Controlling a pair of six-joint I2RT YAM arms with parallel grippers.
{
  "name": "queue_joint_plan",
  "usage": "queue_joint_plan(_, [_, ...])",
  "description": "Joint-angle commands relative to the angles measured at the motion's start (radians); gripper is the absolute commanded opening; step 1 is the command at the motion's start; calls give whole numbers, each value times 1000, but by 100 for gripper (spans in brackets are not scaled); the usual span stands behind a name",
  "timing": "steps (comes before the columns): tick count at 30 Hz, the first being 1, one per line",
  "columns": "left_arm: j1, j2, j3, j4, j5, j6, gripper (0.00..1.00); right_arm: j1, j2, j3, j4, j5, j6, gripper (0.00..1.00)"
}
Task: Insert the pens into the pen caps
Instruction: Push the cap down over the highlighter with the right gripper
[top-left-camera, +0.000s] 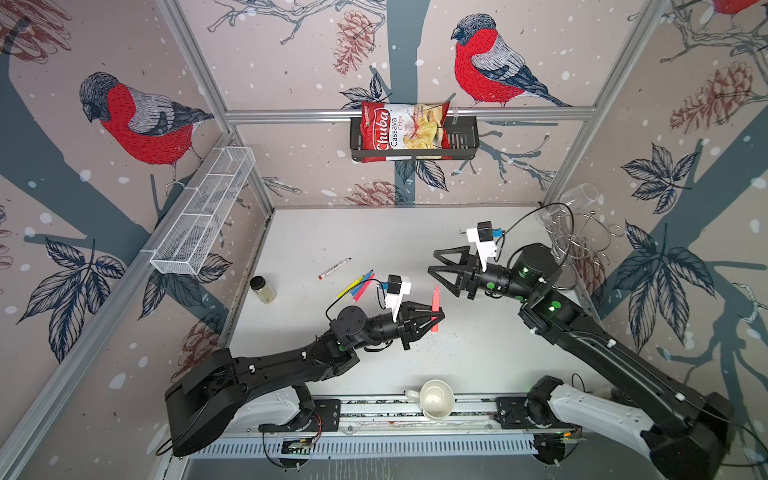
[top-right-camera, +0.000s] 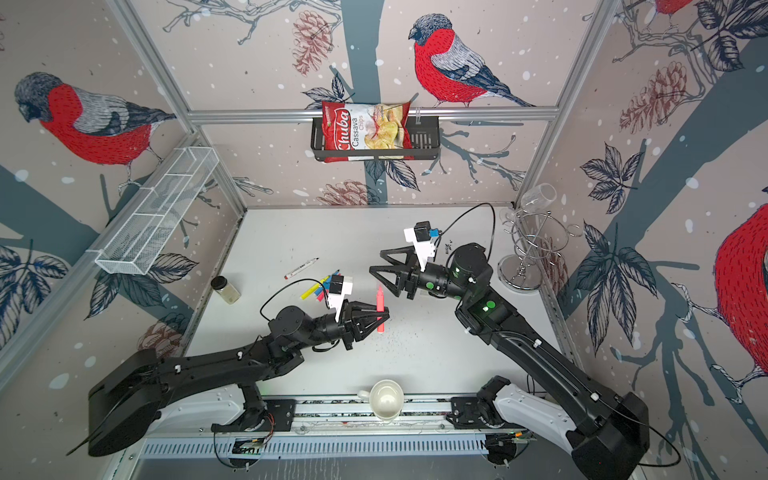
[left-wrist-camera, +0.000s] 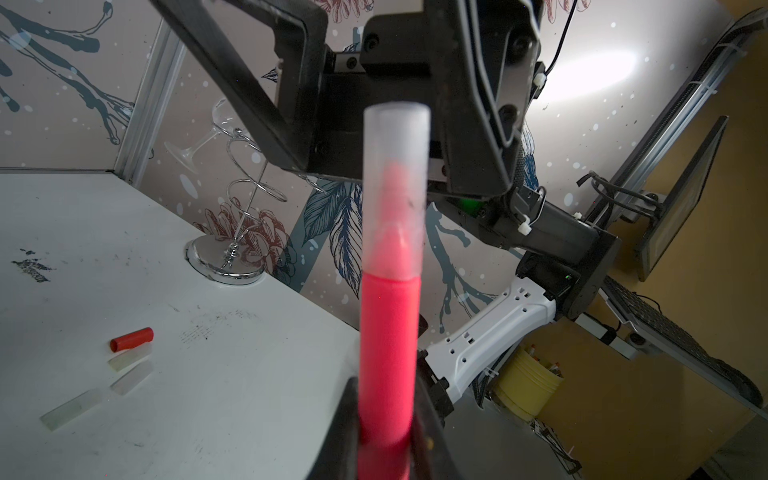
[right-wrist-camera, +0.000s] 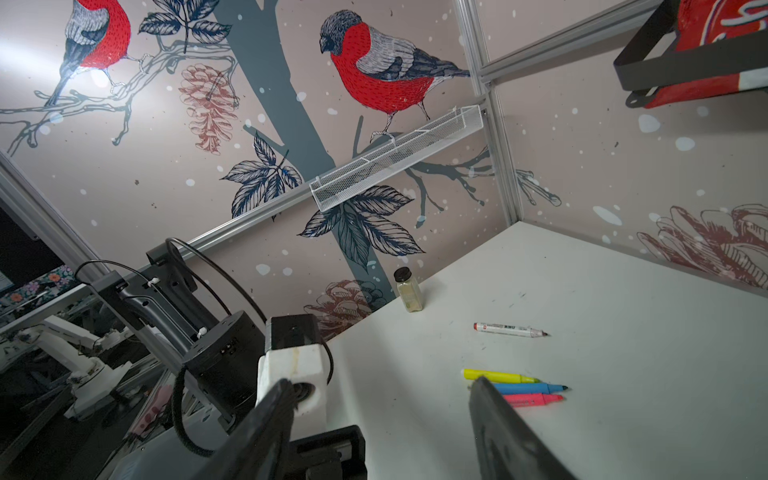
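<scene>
Gripping the pink-red pen (top-left-camera: 436, 297) low on its barrel in the left hand (top-left-camera: 438, 313), pinched tight around it and apparently held clear of the worktop (top-left-camera: 478, 357). In both top views, lying with long axis from 6 to 12 o'clock. Wearing a translucent cap (left-wrist-camera: 397, 137) right over the tip at the 12 o'clock end, plain in the left wrist view. Judged seated and finished.

Holding nothing in the right hand (top-left-camera: 432, 261): jaws well apart, close by at about 12 o'clock of the capped end, not touching it.

Hinging next, probably, on what lies on which side. At 9 to 10 o'clock of the left hand, near it: yellow pen (right-wrist-camera: 498, 375), blue pen (right-wrist-camera: 528, 388) and second pink pen (right-wrist-camera: 534, 400) side by side, tips toward 1 to 2 o'clock. Just beyond them toward 11 o'clock, the white marker (right-wrist-camera: 509, 329). Clearly nearer the left arm.

Visible only in the left wrist view: red cap (left-wrist-camera: 132, 337) and three whitish caps (left-wrist-camera: 70, 409) loose on the worktop, not far from the wire glass rack (left-wrist-camera: 226, 266). Likely on the right arm's side, then. Hidden in the top views.
</scene>
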Motion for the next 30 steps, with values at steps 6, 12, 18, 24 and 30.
queue_joint_plan(6, [-2,-1,-3,-9,-22,26,0,18,23,21,-55,-68,-33,50])
queue_joint_plan(12, [-3,-10,-14,-11,-39,25,0,30,25,16,-78,-80,-49,35])
queue_joint_plan(18, [-3,-28,-21,-9,-47,19,0,42,30,10,-95,-84,-63,14])
queue_joint_plan(24, [-2,-52,-17,-19,-48,21,0,53,29,-17,-105,-81,-70,4])
queue_joint_plan(30, [1,-54,-16,37,-81,7,0,72,25,-64,-99,-70,-62,2])
